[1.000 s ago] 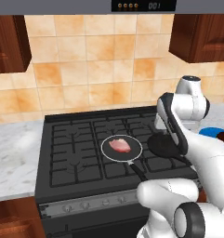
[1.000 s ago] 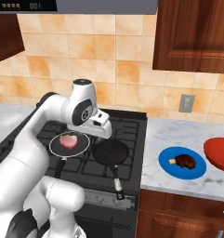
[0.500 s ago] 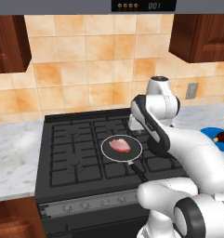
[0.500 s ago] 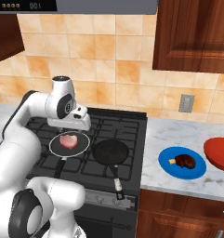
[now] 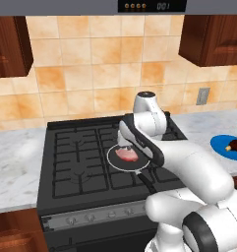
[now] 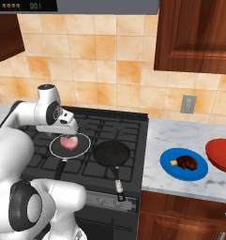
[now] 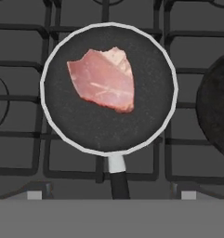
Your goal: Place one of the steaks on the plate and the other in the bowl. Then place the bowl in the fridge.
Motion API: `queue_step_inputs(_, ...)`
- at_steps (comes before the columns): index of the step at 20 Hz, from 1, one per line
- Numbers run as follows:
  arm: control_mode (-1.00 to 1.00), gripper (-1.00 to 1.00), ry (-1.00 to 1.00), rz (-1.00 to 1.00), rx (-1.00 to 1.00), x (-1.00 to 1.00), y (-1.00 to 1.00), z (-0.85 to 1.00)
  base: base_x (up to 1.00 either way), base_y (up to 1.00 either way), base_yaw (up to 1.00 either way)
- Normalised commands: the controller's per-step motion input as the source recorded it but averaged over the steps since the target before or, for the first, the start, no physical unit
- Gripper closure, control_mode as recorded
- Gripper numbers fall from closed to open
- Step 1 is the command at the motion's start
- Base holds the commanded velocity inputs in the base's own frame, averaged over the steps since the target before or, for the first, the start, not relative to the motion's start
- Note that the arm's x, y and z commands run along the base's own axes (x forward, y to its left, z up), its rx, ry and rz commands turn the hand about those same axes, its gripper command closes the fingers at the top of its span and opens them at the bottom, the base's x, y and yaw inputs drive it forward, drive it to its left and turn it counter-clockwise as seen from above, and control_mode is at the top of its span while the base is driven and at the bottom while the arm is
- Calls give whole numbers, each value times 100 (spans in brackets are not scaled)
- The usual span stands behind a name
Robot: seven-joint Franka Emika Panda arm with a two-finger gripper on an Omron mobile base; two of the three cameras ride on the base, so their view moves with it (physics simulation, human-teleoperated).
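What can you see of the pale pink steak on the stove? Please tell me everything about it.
The pale pink steak is a flat, raw-looking piece of meat with an uneven, roughly triangular outline, faint lighter streaks and a paler patch at one edge. It lies flat inside a dark frying pan with a light rim, a little off the centre, on the side away from the handle. The pan stands on the black stove grates. Only the pan touches the steak.

The light is even and bright, with soft weak shadows. The rendered pictures are sharp, without glare, blur or distortion at edges.
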Motion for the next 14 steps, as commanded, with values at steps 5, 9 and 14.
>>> queue_step_inputs(5, -100, -100, 2, 0, -2, 3, -10, -35, 0, 0, 0)
queue_step_inputs(9, -100, -100, 3, 0, 0, 6, 0, -35, 0, 0, 0)
queue_step_inputs(14, -100, -100, 0, 0, 0, 22, 0, -36, 0, 0, 0)
